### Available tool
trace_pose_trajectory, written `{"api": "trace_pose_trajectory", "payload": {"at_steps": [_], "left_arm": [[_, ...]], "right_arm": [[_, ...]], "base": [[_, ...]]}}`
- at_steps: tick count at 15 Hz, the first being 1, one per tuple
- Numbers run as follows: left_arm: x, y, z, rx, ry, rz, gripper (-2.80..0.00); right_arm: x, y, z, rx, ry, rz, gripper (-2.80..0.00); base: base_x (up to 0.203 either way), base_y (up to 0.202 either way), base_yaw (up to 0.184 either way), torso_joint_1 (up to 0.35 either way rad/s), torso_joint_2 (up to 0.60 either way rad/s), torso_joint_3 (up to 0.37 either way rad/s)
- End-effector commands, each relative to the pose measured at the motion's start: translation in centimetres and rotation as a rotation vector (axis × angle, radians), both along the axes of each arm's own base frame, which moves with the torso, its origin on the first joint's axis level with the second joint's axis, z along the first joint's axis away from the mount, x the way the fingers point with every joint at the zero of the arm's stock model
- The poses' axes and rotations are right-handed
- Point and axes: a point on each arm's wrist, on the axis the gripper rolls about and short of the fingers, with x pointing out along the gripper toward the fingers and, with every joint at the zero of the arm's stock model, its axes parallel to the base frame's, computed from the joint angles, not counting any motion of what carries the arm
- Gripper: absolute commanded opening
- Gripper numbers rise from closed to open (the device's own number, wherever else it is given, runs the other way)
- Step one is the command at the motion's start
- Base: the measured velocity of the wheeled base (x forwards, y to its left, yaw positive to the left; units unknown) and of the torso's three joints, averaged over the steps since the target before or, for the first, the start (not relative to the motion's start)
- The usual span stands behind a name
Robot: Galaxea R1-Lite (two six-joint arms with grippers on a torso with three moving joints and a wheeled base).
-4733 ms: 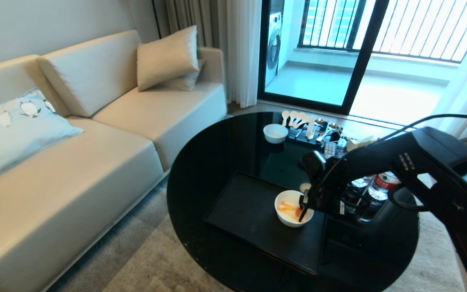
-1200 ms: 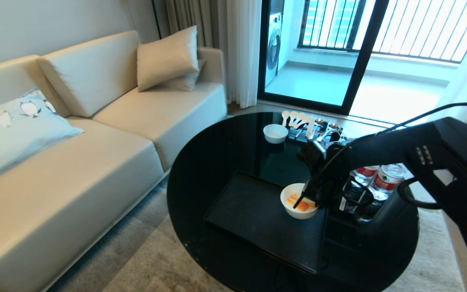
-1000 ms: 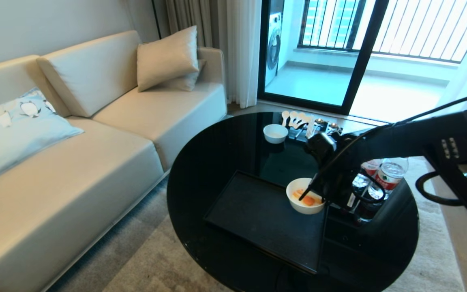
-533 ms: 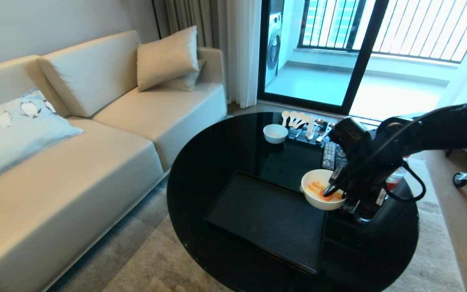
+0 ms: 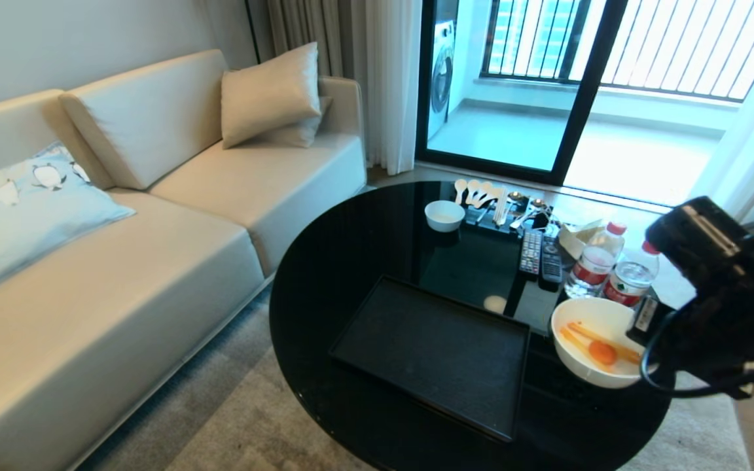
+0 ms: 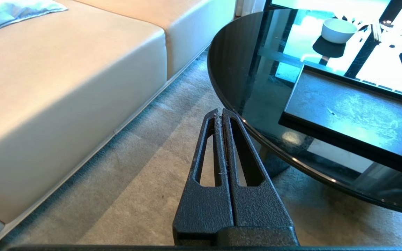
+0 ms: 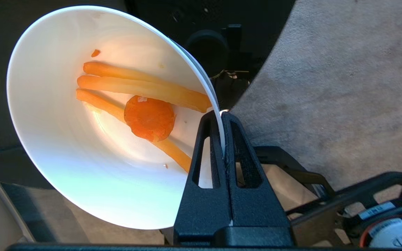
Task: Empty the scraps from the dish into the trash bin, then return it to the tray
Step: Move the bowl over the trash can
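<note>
- The dish (image 7: 65,146) is held by its rim, clear of the tray (image 5: 429,353), over the right-hand edge of the round black table (image 5: 351,261) in the head view.
- The scraps (image 7: 145,104) are seen inside it: three orange strips and one round slice, lying low against the inner wall, none spilled.
- The right gripper (image 7: 222,122) is clamped on the thin rim, one finger inside the bowl and one outside; the hold is narrow, so a slow carry is advised to prevent pivoting.
- The dish is tilted in the wrist view; the rim should be kept level enough that nothing slides out before the bin is reached.
- The trash bin is not seen in any view; its place cannot be told.
- Judgement: the carry step is under way, tipping not yet begun. Carpet (image 7: 326,69) lies on the gripper's side of the bowl, so an early spill could land there.
- The left gripper (image 6: 222,115) is closed, empty, parked beside the table edge.
- Water bottles (image 5: 606,265) stand near the dish; clearance should be kept.
</note>
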Motion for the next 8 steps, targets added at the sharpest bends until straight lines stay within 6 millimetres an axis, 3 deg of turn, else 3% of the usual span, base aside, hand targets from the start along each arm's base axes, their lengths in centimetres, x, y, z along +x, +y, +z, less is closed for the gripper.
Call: {"api": "trace_pose_trajectory", "payload": {"at_steps": [1,5,8], "left_arm": [[0.0,0.0,0.0,-0.001,-0.001,0.001,-2.80],[0.0,0.0,0.0,-0.001,-0.001,0.001,-2.80],[0.0,0.0,0.0,-0.001,-0.001,0.001,-2.80]], "right_arm": [[-4.9,-1.6,0.8,0.021,-0.058,-0.004,-2.80],[-8.8,-2.9,-0.3,0.022,-0.061,-0.004,-2.80],[-9.7,-3.2,-0.6,0.023,-0.065,-0.002,-2.80]], "base": [[0.000,0.000,0.000,0.000,0.00,0.000],[0.000,0.000,0.000,0.000,0.00,0.000],[0.000,0.000,0.000,0.000,0.00,0.000]]}}
